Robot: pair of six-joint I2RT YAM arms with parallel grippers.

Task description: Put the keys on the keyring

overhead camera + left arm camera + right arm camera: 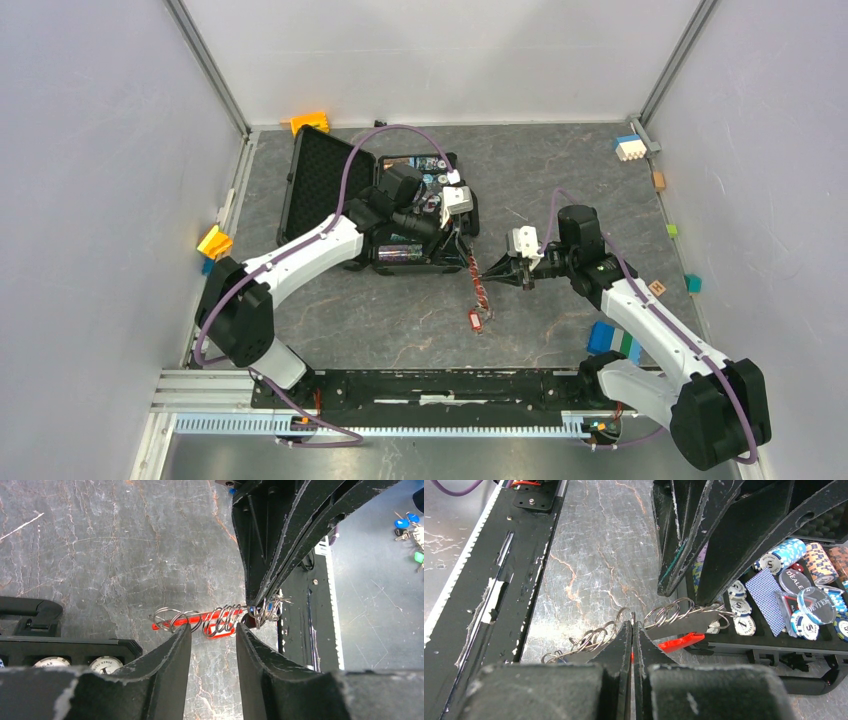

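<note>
Where the two arms are fixed at the near edge, a black rail (450, 385) lies across the grey tabletop (400, 320). Just beside the right arm there is a blue and green block (610, 340). A little farther, near the middle, the red tag (475, 320) of the keyring (220, 621) points toward the near edge. I cannot tell if the tag touches the tabletop.

Above the tag, both hands meet at the chain of silvery rings. The right hand (632, 630) has its fingers pressed fully together on the keyring, and rings come out on both sides of them. Silvery rings sit right at its fingertips. The left hand (212, 630) is partly open, with a clear gap between its fingers. The rings cross in front of this gap, but I cannot tell if the fingers touch them.

Behind the left hand stands an open black case (315, 180) filled with poker chips (784, 555). Far back, an orange block (310, 122) lies at the wall, and a white and blue block (629, 148) lies in the right corner.
</note>
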